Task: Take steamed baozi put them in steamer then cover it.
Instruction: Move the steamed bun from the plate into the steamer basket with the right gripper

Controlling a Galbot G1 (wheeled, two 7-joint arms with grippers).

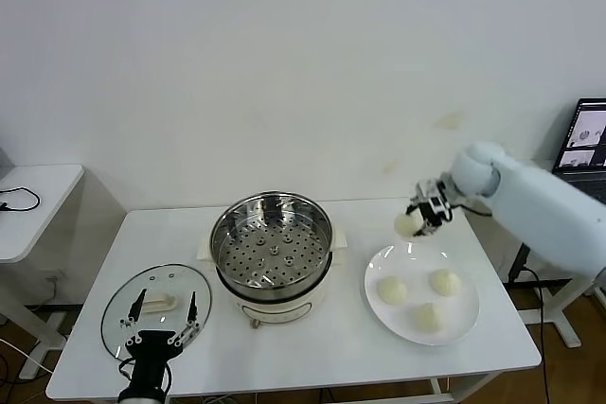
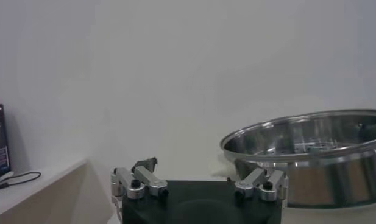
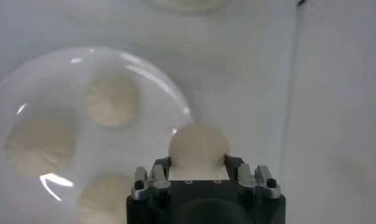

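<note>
The steamer (image 1: 272, 243), a shiny steel pot with a perforated tray on a white base, stands uncovered at the table's middle; its rim also shows in the left wrist view (image 2: 309, 143). My right gripper (image 1: 423, 216) is shut on one cream-white baozi (image 1: 407, 224) (image 3: 198, 145), held in the air above the far edge of the white plate (image 1: 415, 270). Three more baozi (image 1: 392, 289) (image 1: 445, 281) (image 1: 428, 315) lie on that plate. The glass cover (image 1: 121, 314) rests flat on the table at the front left. My left gripper (image 1: 165, 308) hovers open over it.
A white side table (image 1: 28, 198) with a cable stands to the left. A laptop screen (image 1: 589, 134) is at the far right. The table's front edge runs just below the cover and the plate.
</note>
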